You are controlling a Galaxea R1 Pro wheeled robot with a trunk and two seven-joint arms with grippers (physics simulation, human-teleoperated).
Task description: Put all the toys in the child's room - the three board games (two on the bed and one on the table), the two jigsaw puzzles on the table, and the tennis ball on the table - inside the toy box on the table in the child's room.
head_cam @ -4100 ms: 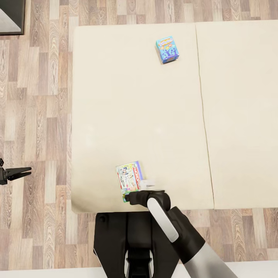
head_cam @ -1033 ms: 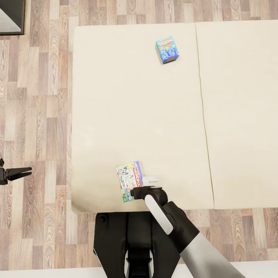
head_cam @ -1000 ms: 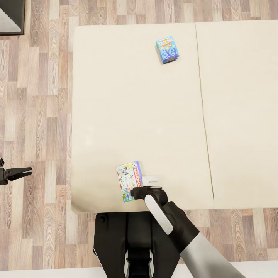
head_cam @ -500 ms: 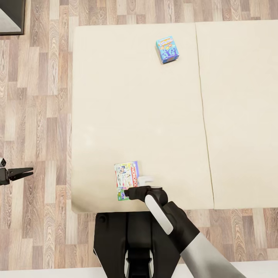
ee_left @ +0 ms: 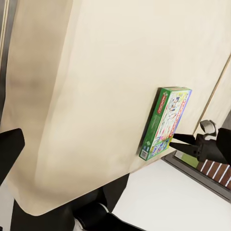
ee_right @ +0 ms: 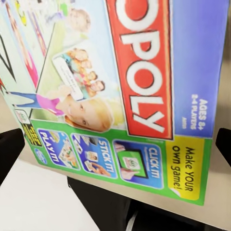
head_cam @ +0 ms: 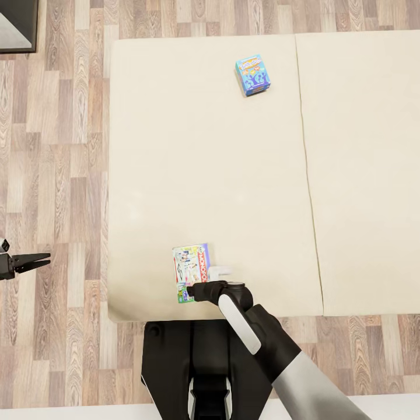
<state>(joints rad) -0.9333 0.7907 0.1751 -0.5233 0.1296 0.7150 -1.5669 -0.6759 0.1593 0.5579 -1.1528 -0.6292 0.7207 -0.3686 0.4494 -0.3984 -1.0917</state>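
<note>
On the bed (head_cam: 175, 163) lie two board games. The white one with multicoloured edges (head_cam: 191, 272) rests near the mattress's near edge. The small teal-blue one (head_cam: 252, 75) lies far back. My right gripper (head_cam: 197, 290) is open at the white box's near end. In the right wrist view the box's printed lid (ee_right: 120, 82) spreads between the dark fingertips (ee_right: 9, 149). The left wrist view shows that box (ee_left: 167, 121) with the right gripper's fingers at its end. My left gripper (head_cam: 32, 261) hangs open over the floor, left of the bed, holding nothing.
Wood-plank floor (head_cam: 58, 146) runs along the bed's left side. A dark piece of furniture (head_cam: 17, 26) sits at the far left corner. My black base (head_cam: 186, 361) stands against the bed's near edge. A seam (head_cam: 306, 175) divides the mattress.
The white board game has slid a little to the left and squared up, with the right gripper shifting left alongside it. In the last half second nothing has visibly moved.
</note>
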